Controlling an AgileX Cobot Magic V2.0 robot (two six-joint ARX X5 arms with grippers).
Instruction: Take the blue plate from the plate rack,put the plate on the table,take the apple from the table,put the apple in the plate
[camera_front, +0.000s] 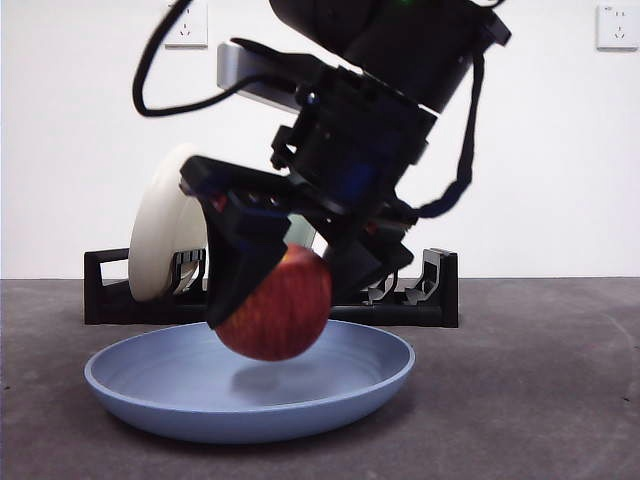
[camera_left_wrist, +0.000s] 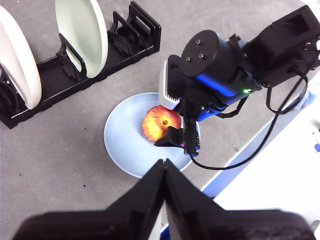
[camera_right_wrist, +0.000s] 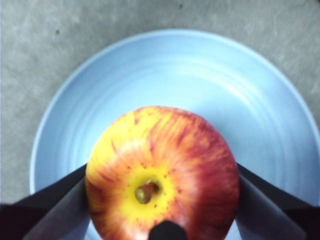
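Note:
The blue plate (camera_front: 140, 392) (camera_left_wrist: 125, 145) (camera_right_wrist: 200, 75) lies flat on the table (camera_front: 540, 380) in front of the plate rack (camera_front: 440, 290) (camera_left_wrist: 50, 85). My right gripper (camera_front: 290, 290) (camera_left_wrist: 170, 131) (camera_right_wrist: 162, 190) comes down from above and is shut on the apple (camera_front: 275, 315) (camera_left_wrist: 160, 122) (camera_right_wrist: 162, 175), one black jaw on each side. The apple is red and yellow, stem dimple up, and hangs low over the plate's middle with a shadow under it. My left gripper (camera_left_wrist: 164, 162) is shut and empty, high and to the side of the plate.
A cream-white plate (camera_front: 165, 235) (camera_left_wrist: 17, 60) and a pale green plate (camera_left_wrist: 82, 35) stand upright in the rack behind the blue plate. The table's edge (camera_left_wrist: 240, 165) runs close past the plate on the right arm's side.

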